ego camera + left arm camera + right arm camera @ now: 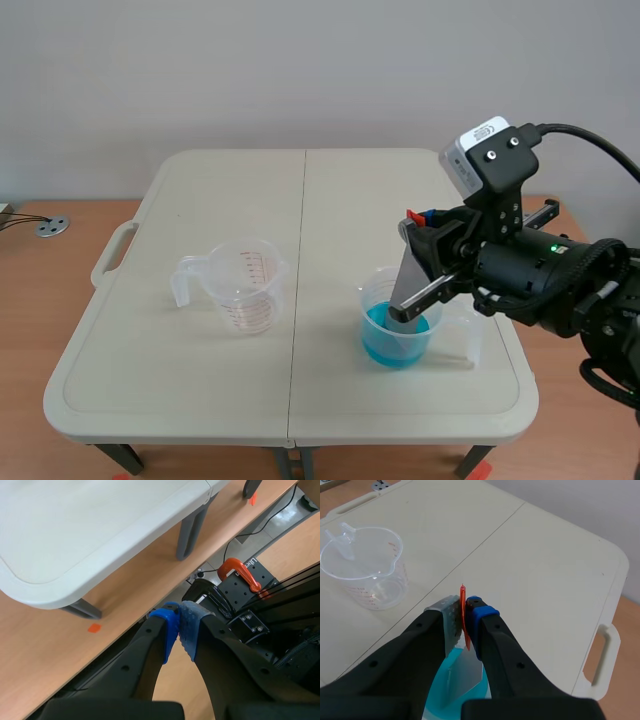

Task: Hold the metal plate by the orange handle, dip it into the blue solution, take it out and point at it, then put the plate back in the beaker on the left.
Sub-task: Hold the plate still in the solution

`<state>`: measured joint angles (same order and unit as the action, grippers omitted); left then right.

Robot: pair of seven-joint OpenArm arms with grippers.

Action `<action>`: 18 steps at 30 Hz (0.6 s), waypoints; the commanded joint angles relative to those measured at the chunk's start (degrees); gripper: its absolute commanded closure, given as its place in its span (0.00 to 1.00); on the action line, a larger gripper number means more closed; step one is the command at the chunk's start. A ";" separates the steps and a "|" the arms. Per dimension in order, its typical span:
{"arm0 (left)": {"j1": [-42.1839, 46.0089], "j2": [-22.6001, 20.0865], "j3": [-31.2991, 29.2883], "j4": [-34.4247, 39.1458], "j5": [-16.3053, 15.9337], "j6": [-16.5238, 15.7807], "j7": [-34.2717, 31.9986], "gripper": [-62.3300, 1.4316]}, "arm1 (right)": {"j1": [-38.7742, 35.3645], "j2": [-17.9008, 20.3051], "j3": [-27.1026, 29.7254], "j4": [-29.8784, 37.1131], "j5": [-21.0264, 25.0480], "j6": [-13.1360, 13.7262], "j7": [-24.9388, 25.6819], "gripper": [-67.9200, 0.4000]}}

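**Dip of plate in progress**

Item: metal plate (408, 270), gripped by its orange handle (463, 611) between the right jaws, which were clamped on it. Its lower edge was stood in the blue solution (380, 345) of the right beaker (370, 300). Left beaker (245, 285): nothing was seen inside. Left jaws: pressed together on nothing, hung beside the desk (75, 540). The dipping step was judged in hand. A straight lift clear of the rim was called for next, then pointing.

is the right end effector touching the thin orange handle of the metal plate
Touching. The right wrist view shows the thin orange handle pinched between the right end effector's pads, no gap.
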<state>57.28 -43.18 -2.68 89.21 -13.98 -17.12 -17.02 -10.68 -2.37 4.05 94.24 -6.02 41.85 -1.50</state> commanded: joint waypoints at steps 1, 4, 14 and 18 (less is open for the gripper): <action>-0.17 0.31 -0.13 0.85 -0.39 -0.15 -0.79 0.94 | -0.11 0.31 -0.15 -0.22 -0.26 0.87 -0.20 0.98; -0.17 0.31 -0.13 0.85 -0.39 -0.15 -0.79 0.94 | -0.11 0.31 -0.15 -0.22 -0.26 0.87 -0.22 0.98; -0.17 0.31 -0.13 0.85 -0.39 -0.15 -0.79 0.94 | -0.11 0.31 -0.15 -0.22 -0.26 0.87 -0.22 0.98; -0.17 0.31 -0.13 0.85 -0.39 -0.17 -1.20 0.94 | -0.11 0.31 -0.15 -0.22 -0.26 0.87 -0.22 0.98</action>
<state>57.28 -43.18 -2.68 89.21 -13.98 -17.12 -17.08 -10.68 -2.37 4.05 94.24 -6.02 41.85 -1.50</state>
